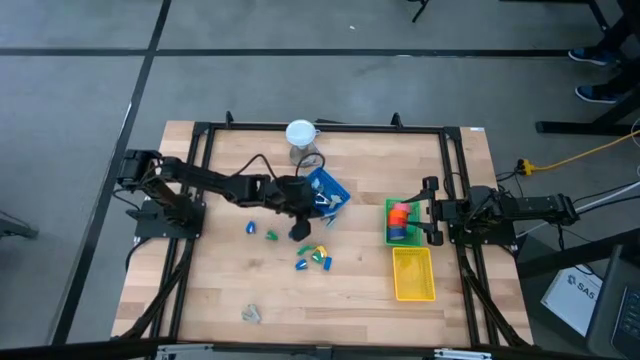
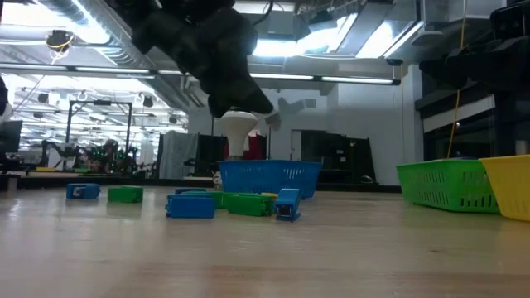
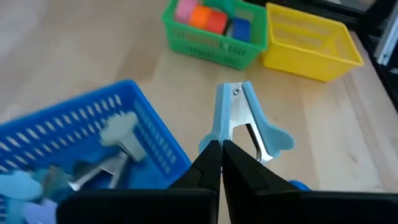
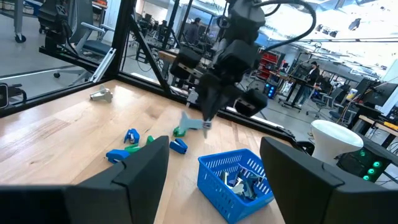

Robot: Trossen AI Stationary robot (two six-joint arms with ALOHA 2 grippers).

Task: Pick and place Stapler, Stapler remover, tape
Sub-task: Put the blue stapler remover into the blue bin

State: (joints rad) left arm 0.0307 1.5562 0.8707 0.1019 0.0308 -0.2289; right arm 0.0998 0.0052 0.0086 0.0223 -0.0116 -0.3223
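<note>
A: Wood tabletop, mid-run. Status?

B: My left gripper [image 3: 221,149] is clamped on a blue staple remover [image 3: 245,121], lifted just in front of the blue basket [image 1: 327,190]. My right gripper [image 4: 214,162] waits partly open, empty, by the green basket [image 1: 388,222].

A: Tape?

B: Orange and pink tape [image 3: 200,14] sits in the green basket. Looks like the carry step. Next: swing over the blue basket, then release.

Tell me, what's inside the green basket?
The green basket holds chunky pieces of tape: pink, orange and red ones, plus a blue piece at one end. Whatever lies beneath them is hidden by the pieces and the basket's walls.
</note>
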